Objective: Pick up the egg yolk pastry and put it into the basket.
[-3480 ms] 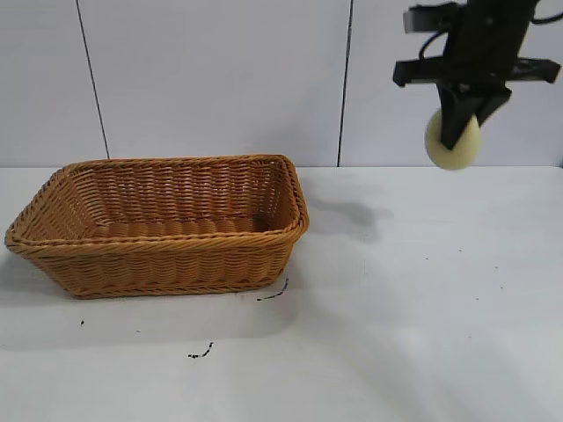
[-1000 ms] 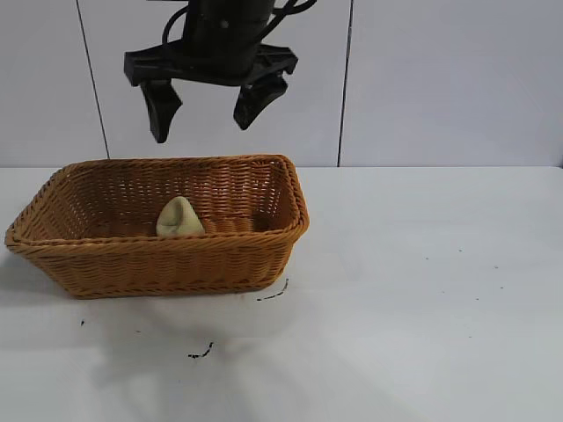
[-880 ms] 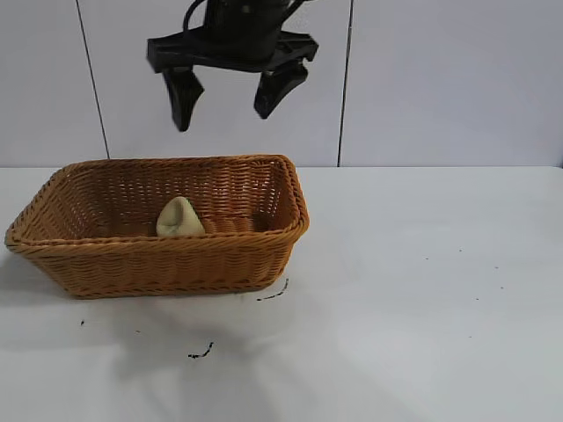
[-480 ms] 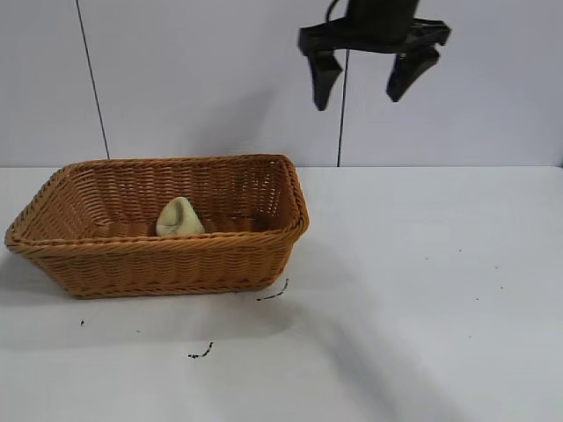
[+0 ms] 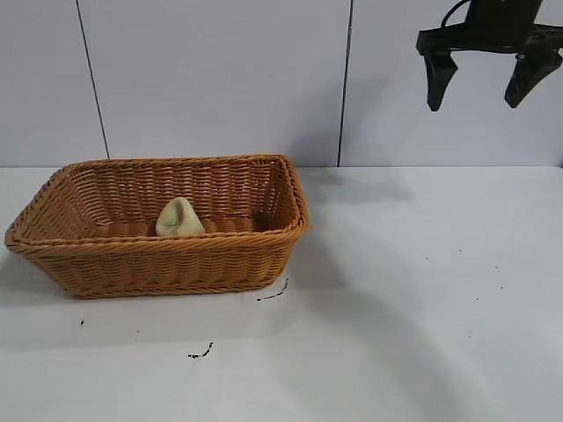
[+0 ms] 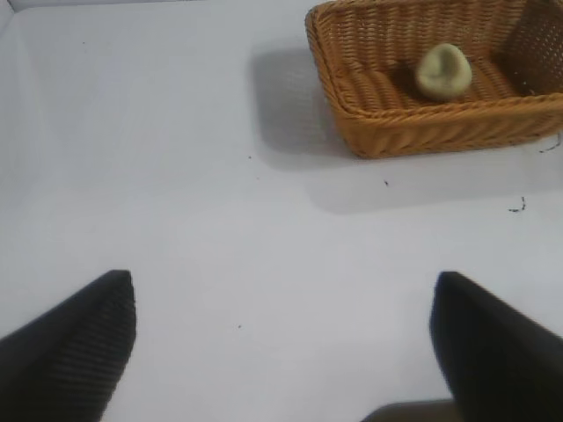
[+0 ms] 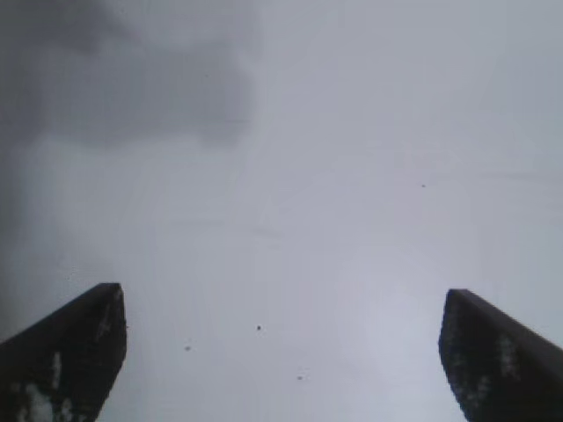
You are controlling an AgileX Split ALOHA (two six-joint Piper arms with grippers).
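Observation:
The egg yolk pastry (image 5: 179, 217), a pale yellow-cream lump, lies inside the orange-brown wicker basket (image 5: 167, 268) at the left of the table. Both also show in the left wrist view, the pastry (image 6: 442, 71) in the basket (image 6: 387, 132). My right gripper (image 5: 480, 92) is open and empty, high above the table at the upper right, far from the basket. In the right wrist view its gripper (image 7: 281, 352) has jaws spread wide over bare table. My left gripper (image 6: 281, 343) is open and empty over bare table, apart from the basket; it is out of the exterior view.
The white table (image 5: 422, 290) has small dark specks and scribble marks (image 5: 201, 353) in front of the basket. A pale panelled wall (image 5: 220, 79) stands behind.
My right gripper, open and empty, has moved from above the basket to the upper right. The pastry has stayed in the basket.

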